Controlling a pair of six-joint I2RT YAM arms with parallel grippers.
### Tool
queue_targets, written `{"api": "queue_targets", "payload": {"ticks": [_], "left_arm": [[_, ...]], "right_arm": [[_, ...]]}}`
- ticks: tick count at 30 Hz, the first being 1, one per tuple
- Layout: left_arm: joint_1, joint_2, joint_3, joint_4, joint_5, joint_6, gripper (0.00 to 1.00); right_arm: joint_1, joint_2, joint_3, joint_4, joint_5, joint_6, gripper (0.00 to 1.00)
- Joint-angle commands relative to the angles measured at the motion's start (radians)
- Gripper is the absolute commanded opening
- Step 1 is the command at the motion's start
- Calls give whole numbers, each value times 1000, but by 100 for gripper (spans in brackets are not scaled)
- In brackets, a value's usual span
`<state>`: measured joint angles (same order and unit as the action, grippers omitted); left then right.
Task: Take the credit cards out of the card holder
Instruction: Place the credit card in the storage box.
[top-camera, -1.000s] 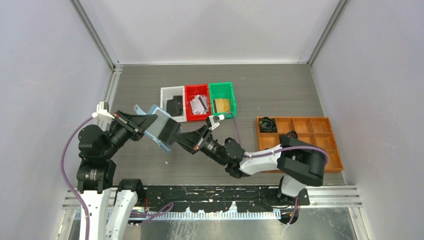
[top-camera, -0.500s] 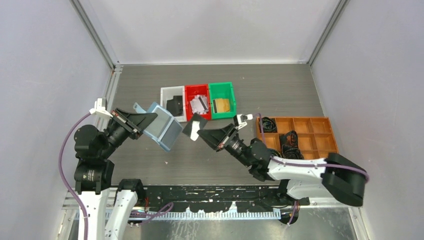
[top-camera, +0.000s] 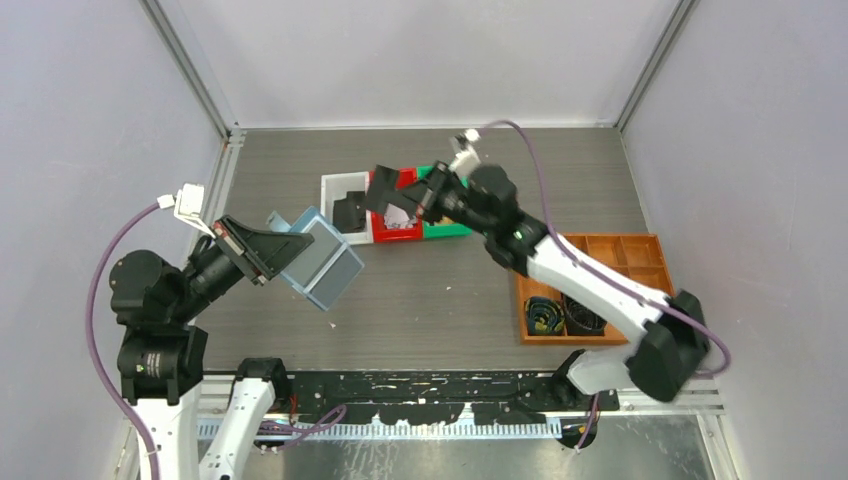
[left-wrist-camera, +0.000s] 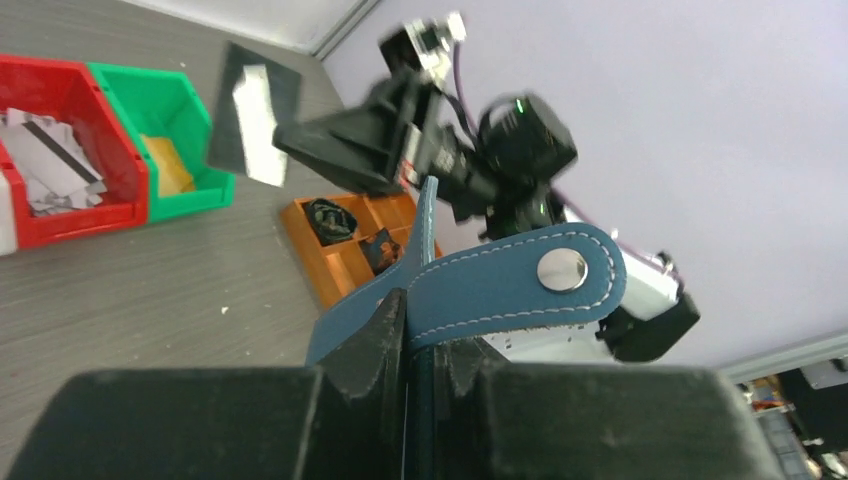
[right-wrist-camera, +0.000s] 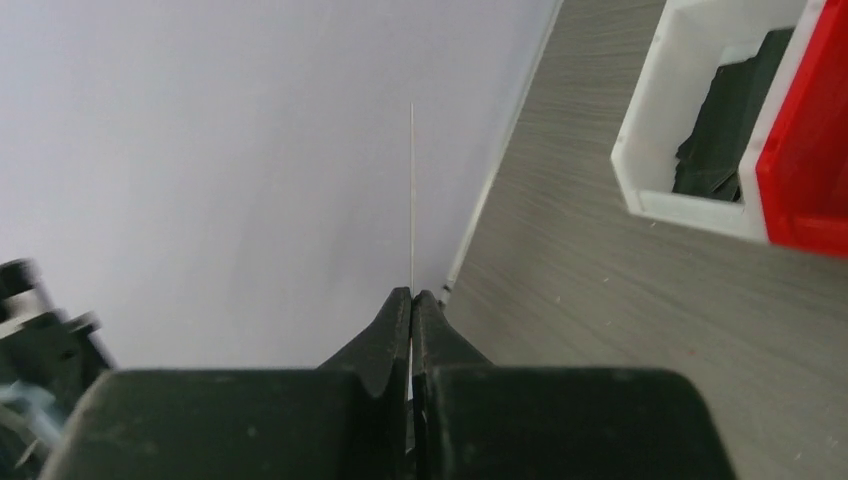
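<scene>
While my left gripper (top-camera: 283, 252) hangs tilted mid-air, clamped on the card holder (top-camera: 326, 262), my right gripper (top-camera: 408, 199) reaches far out over the red bin (top-camera: 396, 238), pinched shut on what looks like a black card (top-camera: 383, 188).

Grey wood-grain table (top-camera: 450, 290), back-centre: white plastic bin (top-camera: 330, 205), red plastic bin (top-camera: 395, 236) on its right, green plastic bin (top-camera: 450, 230) right of that, one touching row. Orange compartmented tray (top-camera: 610, 250) sits far right, nearer the arms, w/ coiled black cables (top-camera: 560, 312) in its near-left compts. Blue leather-like folding card holder (top-camera: 322, 260) is up off the table, left & in front of the bins. Black flat plastic card (top-camera: 383, 190) is above the white/red bins' junction.
</scene>
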<state>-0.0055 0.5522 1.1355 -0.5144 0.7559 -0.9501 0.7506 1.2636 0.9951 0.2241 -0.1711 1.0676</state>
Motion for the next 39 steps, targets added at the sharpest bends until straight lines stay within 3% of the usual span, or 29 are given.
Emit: {"api": "queue_targets", "payload": {"ticks": [1,7,12,17,26,28,30,32,35,39], "left_arm": [[-4,28,79,-149,22,174,0],[-4,-7,54,-139,56,165,0],[-4,-10,41,-145,96,166,0],[-4,-16,26,-135,111,165,0],[-4,-25,11,-119,134,157,0],[-4,-27,18,-118,137,158,0],[-4,-28,23,-117,138,157,0],[-4,-29,28,-108,144,152,0],[-4,-27,31,-88,158,139,0],[-4,-29,32,-53,160,113,0]], "right_arm": [[-14,274,313,-377,-175,-263,1],[-15,708,782,-638,-147,-420,1],[-15,927,1042,-715,-136,-449,1],[-15,1058,1164,-713,-119,-437,1],[-15,1132,1223,-622,-56,-409,2],[-14,1143,1247,-638,-63,-409,13],[-16,1128,1240,-640,-65,-409,42],[-14,1087,1207,-628,-59,-407,57],[-14,977,1098,-554,-67,-402,65],[-15,824,971,-490,-111,-394,67]]}}
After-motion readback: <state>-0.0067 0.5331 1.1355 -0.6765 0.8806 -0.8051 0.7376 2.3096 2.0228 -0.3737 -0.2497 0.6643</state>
